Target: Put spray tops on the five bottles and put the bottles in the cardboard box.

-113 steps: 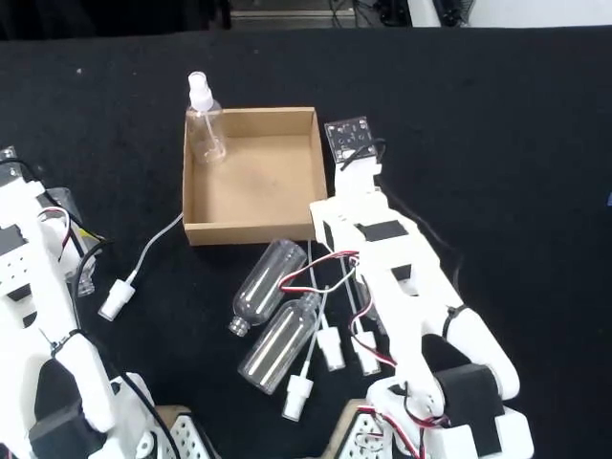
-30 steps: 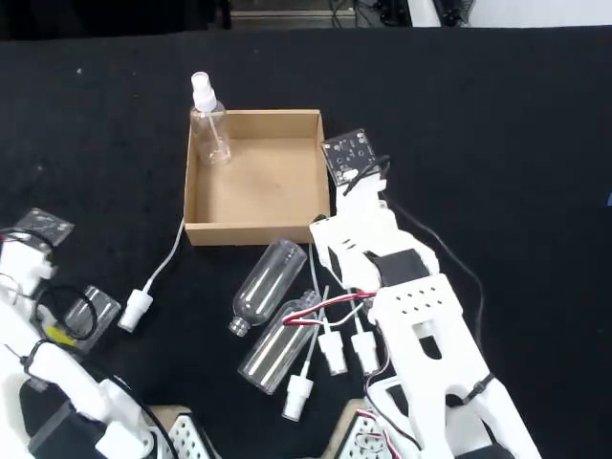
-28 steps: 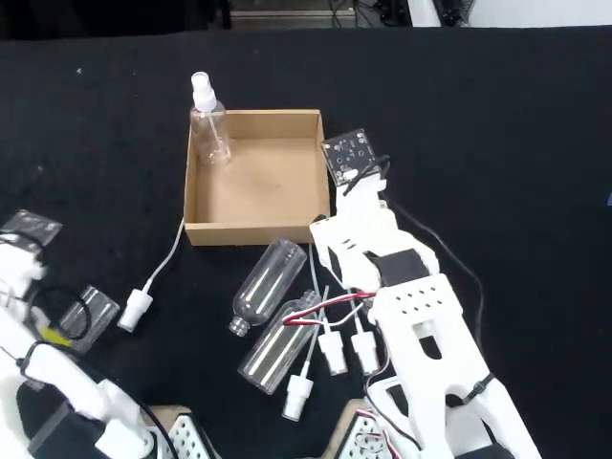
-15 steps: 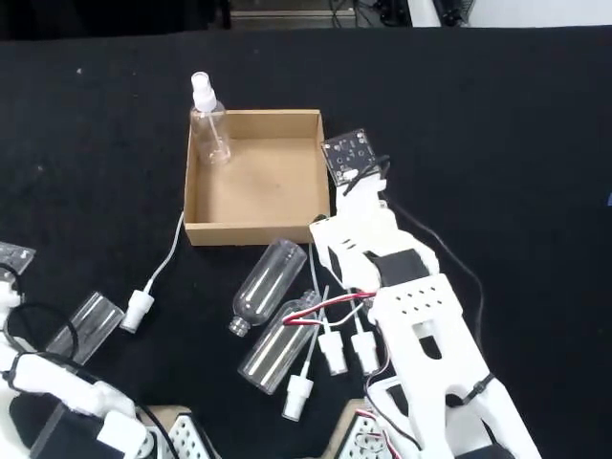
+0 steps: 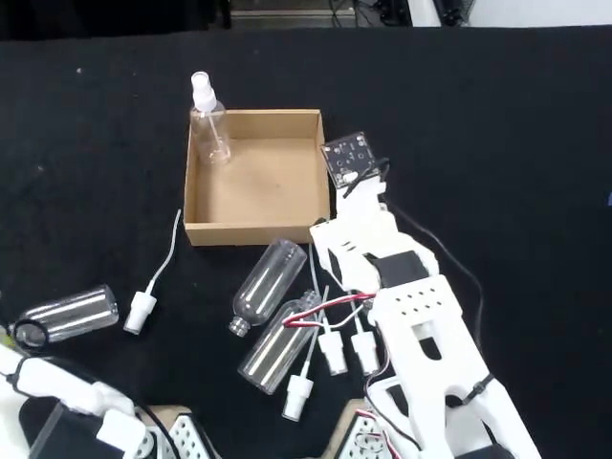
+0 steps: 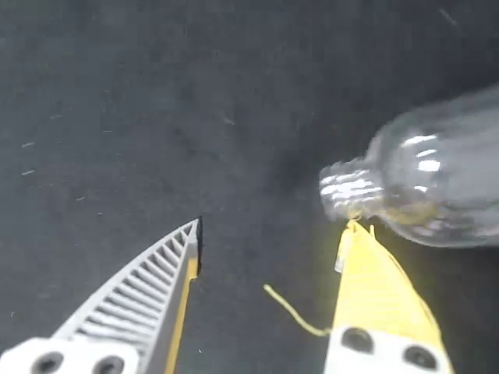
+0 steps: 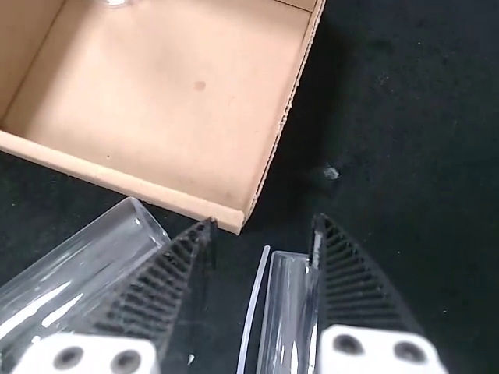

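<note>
Spread wide and gripping nothing, the left claw (image 6: 273,234) is hanging low over the black table (image 6: 117,93). An uncapped bottle (image 6: 437,179) is lying on its side just past the claw's yellow finger. That finger's tip is sitting right under the threaded neck, and I cannot tell whether the two are touching. The grey ribbed finger is standing well off to the other side.

The right claw (image 7: 263,226) is also gaping, its two black ribbed fingers apart and holding nothing. The cardboard box (image 7: 288,117) is sitting just ahead of its fingertips, with the box's near corner almost at one tip. A second bottle (image 7: 284,312) is lying in the gap between the fingers, hard against one of them, with a thin white tube (image 7: 253,312) alongside it. A third bottle (image 7: 70,273) is lying just outside the other finger.

From above, a capped bottle (image 5: 208,129) is standing upright in the box corner farthest from the right claw. Three loose spray tops (image 5: 332,352) are lying behind that claw, beside its arm (image 5: 411,306). Another spray top (image 5: 142,311) is resting between the left claw's bottle and the box.
</note>
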You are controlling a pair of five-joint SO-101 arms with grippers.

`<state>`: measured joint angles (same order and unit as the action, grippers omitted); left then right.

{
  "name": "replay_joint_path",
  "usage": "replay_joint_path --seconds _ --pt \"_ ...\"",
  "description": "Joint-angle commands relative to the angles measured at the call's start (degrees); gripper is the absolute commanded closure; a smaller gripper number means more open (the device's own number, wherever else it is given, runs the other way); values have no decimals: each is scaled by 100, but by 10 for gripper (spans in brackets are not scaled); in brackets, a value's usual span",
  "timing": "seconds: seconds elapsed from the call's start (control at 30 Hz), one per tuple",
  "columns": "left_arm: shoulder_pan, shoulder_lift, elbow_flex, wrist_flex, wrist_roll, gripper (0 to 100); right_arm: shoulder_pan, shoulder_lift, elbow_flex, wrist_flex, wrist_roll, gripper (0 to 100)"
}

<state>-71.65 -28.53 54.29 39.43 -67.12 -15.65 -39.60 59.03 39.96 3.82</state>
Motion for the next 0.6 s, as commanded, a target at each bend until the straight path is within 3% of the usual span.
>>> replay_joint_path --seconds 0.0,0.17,0.37,0.47,0.57 --pt "347 -44 40 -352 1292 738 -88 -242 -57 -141 62 815" --pt "813 -44 84 -352 3059 737 -88 -233 -57 -141 62 815" --pt "1033 -105 -207 -264 4580 736 -88 -233 -57 -141 62 815" --pt "1015 -105 -725 492 4958 736 -88 -233 -57 -141 62 815" --pt "1095 -79 -1385 1873 5029 735 -88 -233 -57 -141 62 815"
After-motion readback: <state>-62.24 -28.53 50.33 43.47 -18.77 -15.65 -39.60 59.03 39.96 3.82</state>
